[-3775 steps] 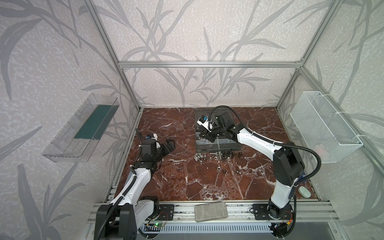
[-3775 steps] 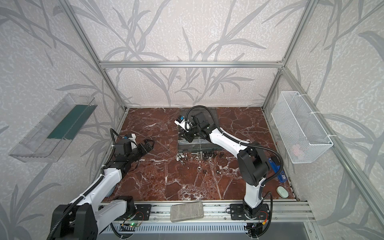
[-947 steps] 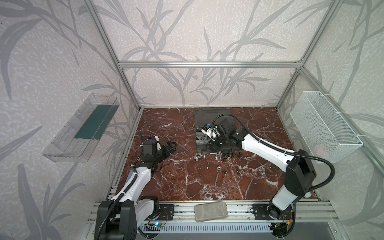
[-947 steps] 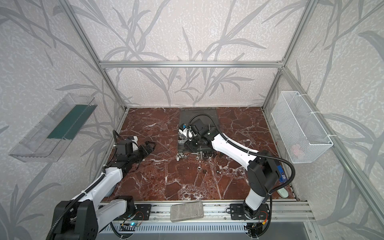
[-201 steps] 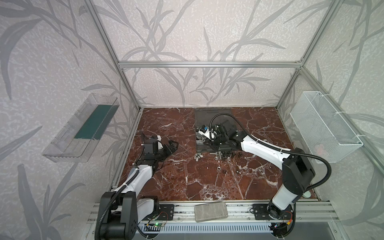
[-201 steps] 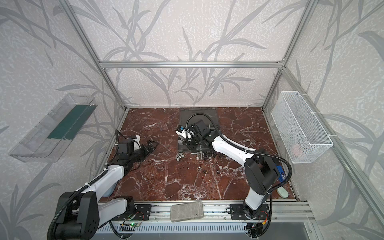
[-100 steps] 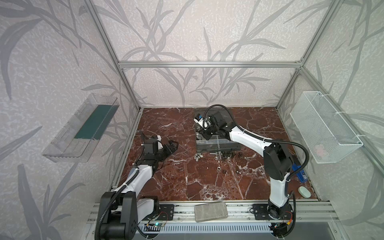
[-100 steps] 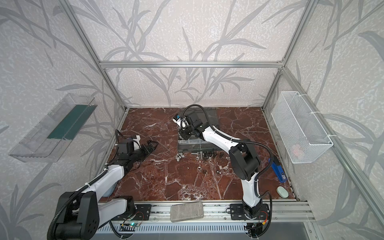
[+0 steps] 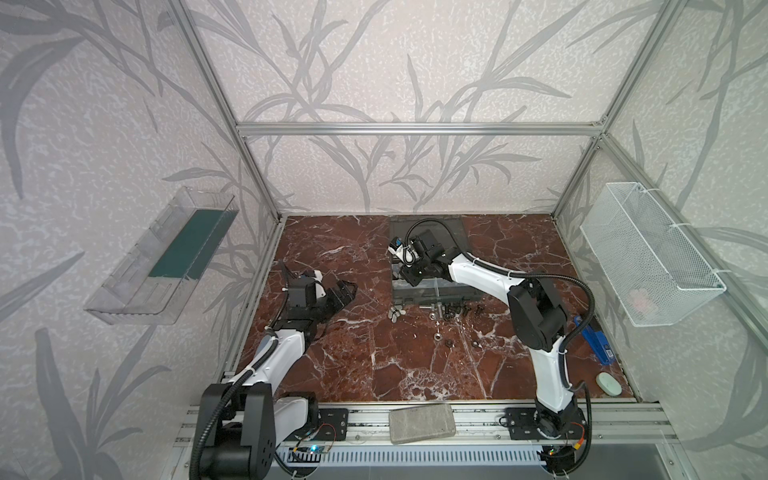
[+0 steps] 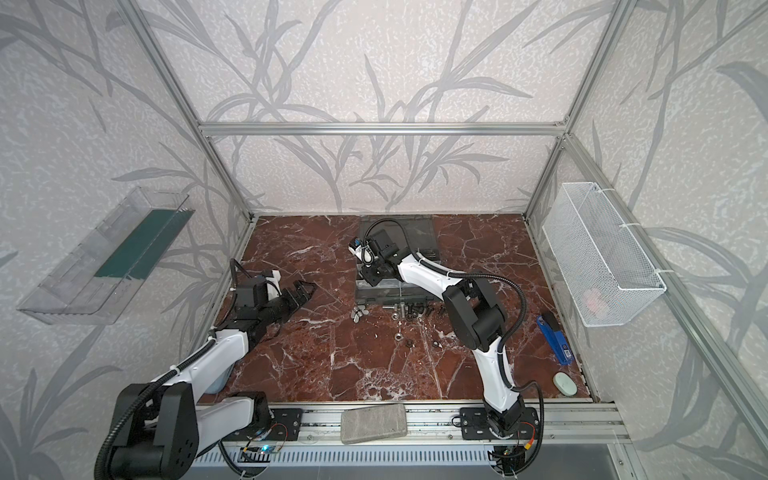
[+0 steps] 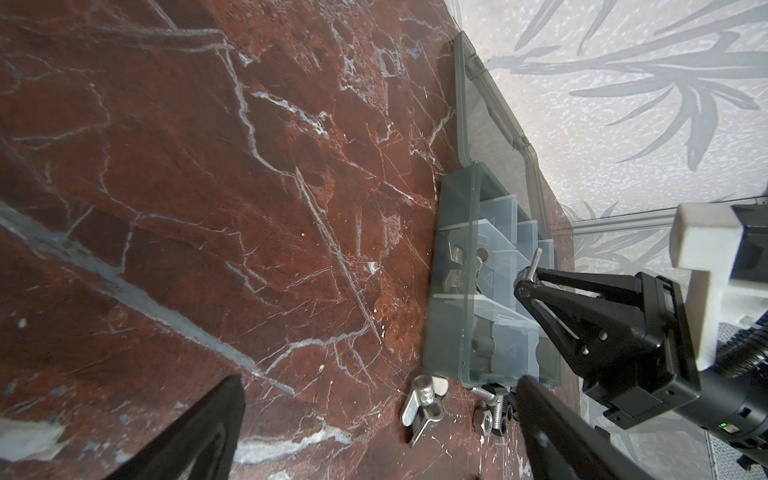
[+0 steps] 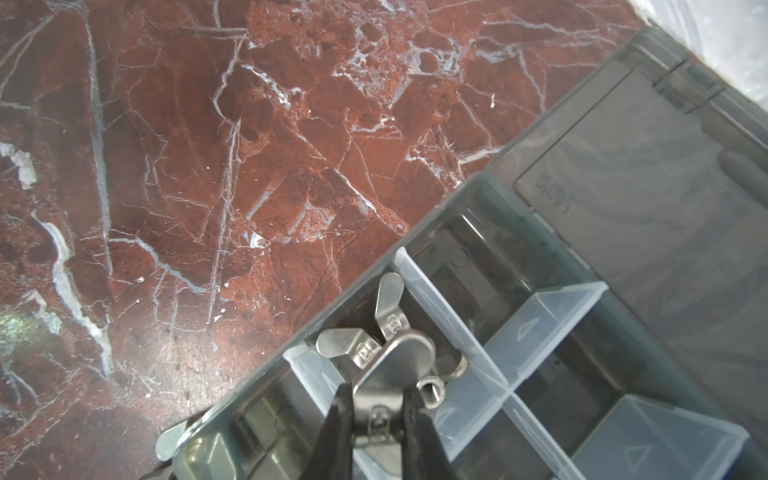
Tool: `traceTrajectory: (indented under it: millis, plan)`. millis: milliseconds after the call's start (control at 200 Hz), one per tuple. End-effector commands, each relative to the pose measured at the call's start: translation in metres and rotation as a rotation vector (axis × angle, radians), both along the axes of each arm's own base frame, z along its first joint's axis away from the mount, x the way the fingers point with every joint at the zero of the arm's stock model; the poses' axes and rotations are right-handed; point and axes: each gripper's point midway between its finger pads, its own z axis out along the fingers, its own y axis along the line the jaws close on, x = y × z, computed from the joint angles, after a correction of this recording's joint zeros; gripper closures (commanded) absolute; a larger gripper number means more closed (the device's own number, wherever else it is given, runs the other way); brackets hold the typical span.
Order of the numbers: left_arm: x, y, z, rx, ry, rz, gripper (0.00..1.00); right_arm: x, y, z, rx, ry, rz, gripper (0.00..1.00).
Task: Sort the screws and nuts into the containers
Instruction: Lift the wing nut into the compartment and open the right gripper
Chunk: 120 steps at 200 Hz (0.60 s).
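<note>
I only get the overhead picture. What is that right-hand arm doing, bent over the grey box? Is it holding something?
Observer: Yes. The right wrist view shows the right gripper shut on a silver winged nut, pinched by one wing.
Operator: What's under it?
Observer: Seemingly a clear-walled cell with other winged nuts lying inside.
Operator: And the specks in front of the box?
Observer: Close up in the left wrist view: loose winged nuts and a silver screw on the table.

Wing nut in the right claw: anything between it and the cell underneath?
Nothing visible. The right claw holds the wing nut over an open cell with other wing nuts inside; the lid lies open.
</note>
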Motion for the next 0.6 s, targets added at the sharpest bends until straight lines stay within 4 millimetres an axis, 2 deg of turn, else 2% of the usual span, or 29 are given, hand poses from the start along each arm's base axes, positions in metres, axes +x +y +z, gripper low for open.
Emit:
traceTrajectory:
  millis: [0, 130, 350, 470, 595]
  plan:
    - [0.001, 0.000, 0.000, -0.001, -0.009, -0.002, 0.00, 0.009, 0.002, 0.007, 0.005, -0.013, -0.013, 0.98]
    - [0.001, 0.000, 0.001, -0.001, -0.011, -0.003, 0.01, 0.009, 0.002, 0.004, 0.002, -0.004, -0.017, 0.89]
    - [0.001, 0.001, 0.000, 0.000, -0.010, -0.001, 0.01, 0.012, 0.001, 0.013, 0.004, -0.025, -0.033, 0.63]
    - [0.001, 0.000, 0.001, 0.000, -0.010, -0.003, 0.01, 0.011, 0.000, 0.017, 0.006, -0.032, -0.029, 0.57]
    - [0.000, 0.001, 0.001, 0.000, -0.008, 0.001, 0.00, 0.005, -0.002, 0.027, 0.021, -0.035, -0.018, 0.56]
